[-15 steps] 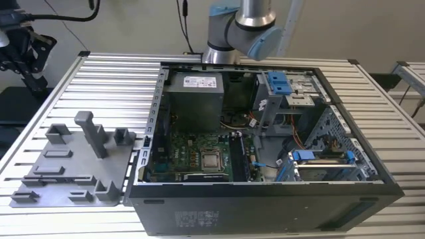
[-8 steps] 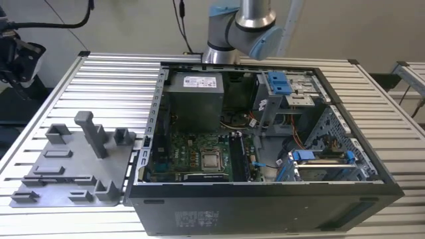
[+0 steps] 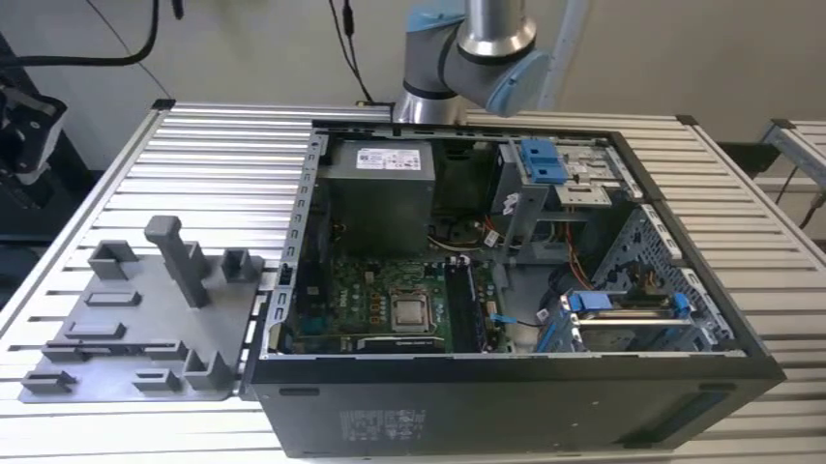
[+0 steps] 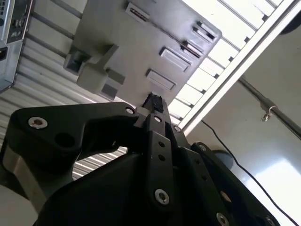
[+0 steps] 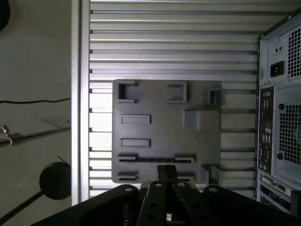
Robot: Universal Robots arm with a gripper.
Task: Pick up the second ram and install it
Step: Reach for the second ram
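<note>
In both wrist views my gripper hangs high over the grey fixture plate, which lies beside the open computer case. Its black fingers meet at the tips with nothing visible between them, so it looks shut. A thin dark strip runs between two low holders on the plate, right by the fingertips in the first wrist view; it may be the second ram on edge, but I cannot tell for sure. In the exterior view the plate lies at the left, and the arm rises behind the case.
The open case lies on the slatted table, with the green board and its long black slots inside. The case's back panel faces the plate. A tall post stands on the plate. The table's edge is close by.
</note>
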